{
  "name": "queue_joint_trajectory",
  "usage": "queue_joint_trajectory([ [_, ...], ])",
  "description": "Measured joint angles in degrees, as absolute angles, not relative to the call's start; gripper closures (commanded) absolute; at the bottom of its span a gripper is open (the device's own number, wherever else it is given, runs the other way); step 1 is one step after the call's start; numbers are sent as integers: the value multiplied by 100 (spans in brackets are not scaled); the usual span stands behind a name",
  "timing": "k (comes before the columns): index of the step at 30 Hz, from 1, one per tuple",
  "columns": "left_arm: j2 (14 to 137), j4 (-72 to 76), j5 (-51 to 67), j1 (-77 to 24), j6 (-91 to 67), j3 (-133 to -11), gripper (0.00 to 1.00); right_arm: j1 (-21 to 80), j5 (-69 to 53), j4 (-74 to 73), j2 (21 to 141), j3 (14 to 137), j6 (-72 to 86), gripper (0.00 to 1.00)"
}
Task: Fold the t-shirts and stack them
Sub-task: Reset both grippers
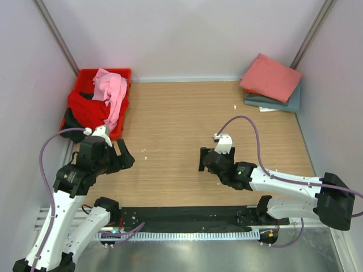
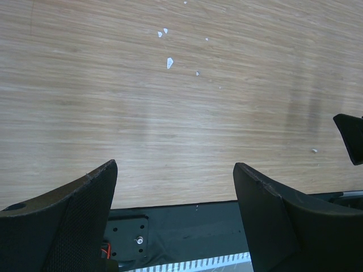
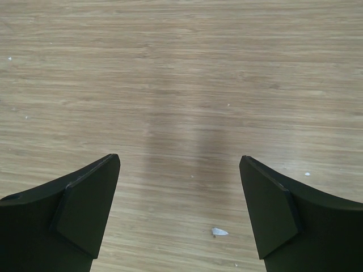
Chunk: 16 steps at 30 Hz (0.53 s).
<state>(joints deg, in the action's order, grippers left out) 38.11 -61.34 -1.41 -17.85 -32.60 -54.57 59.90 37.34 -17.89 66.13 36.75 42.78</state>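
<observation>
Both arms hang over the bare wooden tabletop [image 1: 181, 113], and neither carries anything. The left gripper [image 1: 120, 158] sits at the lower left of the overhead view, just below the red crate [image 1: 85, 72]. Its jaws are spread wide, with wood grain and part of the black mat between them in its wrist camera. The right gripper [image 1: 204, 160] is near the middle of the frame, pointing left. Its jaws are likewise well apart over plain wood.

The folded pile lies in the upper right corner, against the back wall. A salmon-pink t-shirt [image 1: 271, 76] is on top and a grey-blue t-shirt [image 1: 278, 103] shows beneath it, its edges peeking out at the lower side (what else is in that pile I can't make out).

The rest are unfolded in the crate at the upper left. A light pink t-shirt [image 1: 113, 90] is heaped on top and trails over the crate's right rim. A red t-shirt [image 1: 85, 107] is bunched under it, and a dark t-shirt [image 1: 71, 119] shows at the lower left corner.

A black mat [image 1: 187, 218] runs along the bottom edge between the arm bases.
</observation>
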Motion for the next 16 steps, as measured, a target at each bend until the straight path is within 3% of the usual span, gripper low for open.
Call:
queue_joint_trajectory([
  [16, 3889, -6134, -141, -1782, -3262, -5457, 16, 6005, 3863, -1203, 5701, 2980, 4523, 4],
])
